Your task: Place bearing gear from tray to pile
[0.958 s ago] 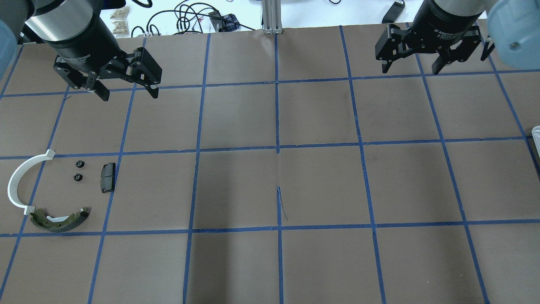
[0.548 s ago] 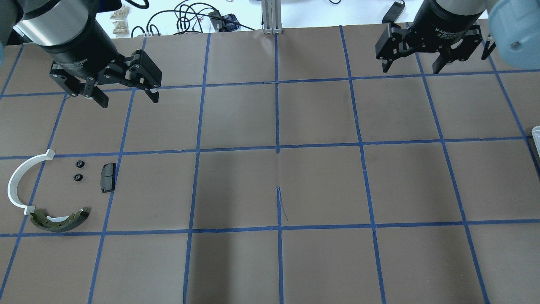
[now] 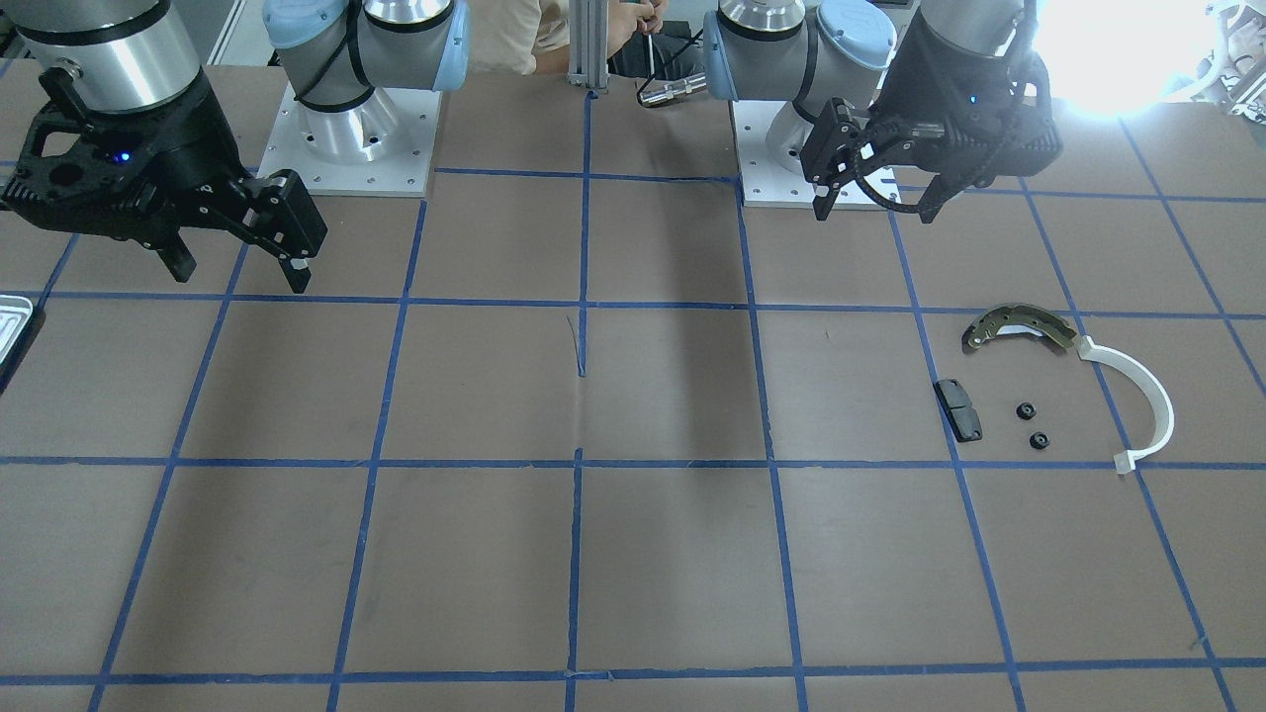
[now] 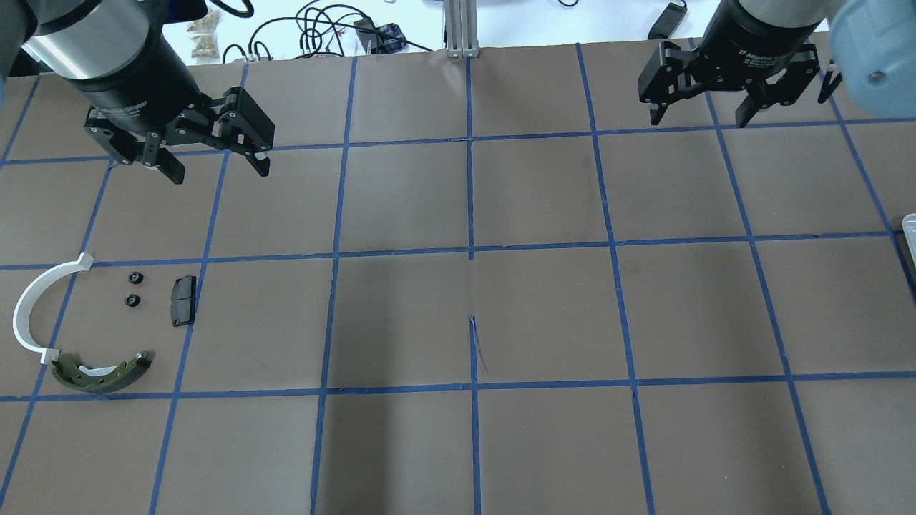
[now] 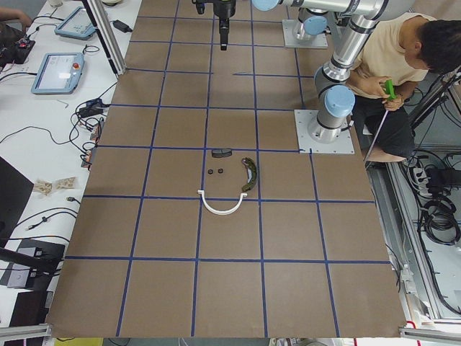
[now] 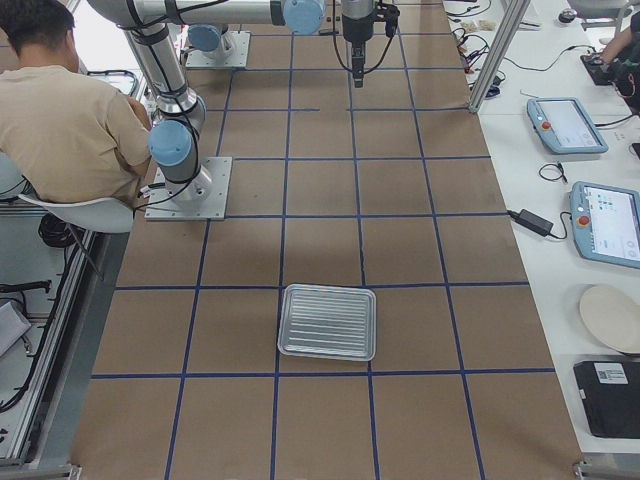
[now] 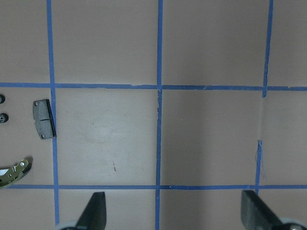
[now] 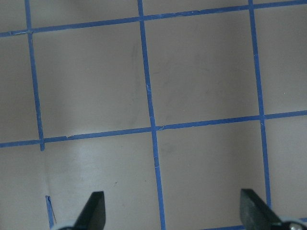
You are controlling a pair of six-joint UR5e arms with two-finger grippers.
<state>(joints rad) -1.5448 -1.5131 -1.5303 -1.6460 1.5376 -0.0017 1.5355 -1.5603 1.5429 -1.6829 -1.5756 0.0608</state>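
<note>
The pile lies at the table's left: a white plastic arc (image 4: 32, 304), an olive brake shoe (image 4: 100, 373), a black pad (image 4: 182, 301) and two small black bearing gears (image 4: 133, 277) between them. The ridged grey tray (image 6: 328, 322) sits at the far right with nothing on it; only its edge (image 4: 909, 225) shows from overhead. My left gripper (image 4: 218, 170) is open and empty, high above the table beyond the pile. My right gripper (image 4: 698, 121) is open and empty at the back right, away from the tray.
Brown paper with a blue tape grid covers the table. Cables lie on the white bench (image 4: 322, 28) past the far edge. A seated person (image 6: 70, 120) is behind the robot bases. Tablets (image 6: 605, 220) lie on the side bench.
My left gripper has barely moved and stays open. My right gripper has barely moved. The pile has not moved.
</note>
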